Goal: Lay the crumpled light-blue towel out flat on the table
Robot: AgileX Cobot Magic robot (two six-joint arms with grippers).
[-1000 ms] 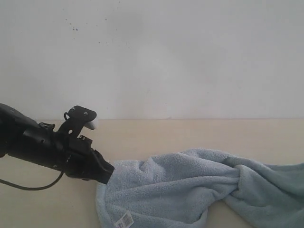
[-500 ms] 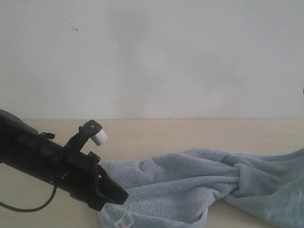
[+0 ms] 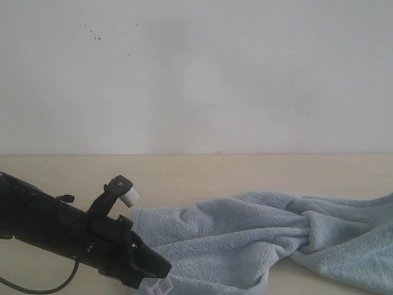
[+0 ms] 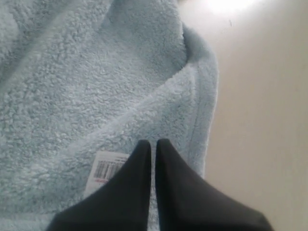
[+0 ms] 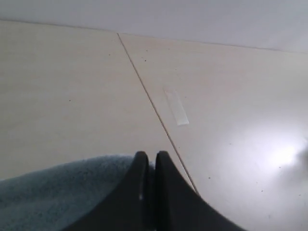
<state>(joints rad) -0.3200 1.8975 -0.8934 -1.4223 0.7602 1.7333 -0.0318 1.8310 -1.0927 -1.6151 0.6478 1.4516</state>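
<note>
towel (image 3: 258, 236) lay bunched and twisted on the table (image 3: 245, 172), label (image 4: 107, 169) showing | left gripper (image 4: 153, 144) fingers pressed together, over the towel between label and hem | right gripper (image 5: 148, 156) fingers closed on the towel's edge

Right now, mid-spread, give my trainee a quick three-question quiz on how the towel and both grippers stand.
1. True or false: the towel lies flat on the table.
2. The white label sits closest to: A the left gripper, B the right gripper, C neither.
3. Fill in: both grippers' jaws are ____.
Key: 1 false, it is bunched and twisted; 2 A; 3 shut.
</note>
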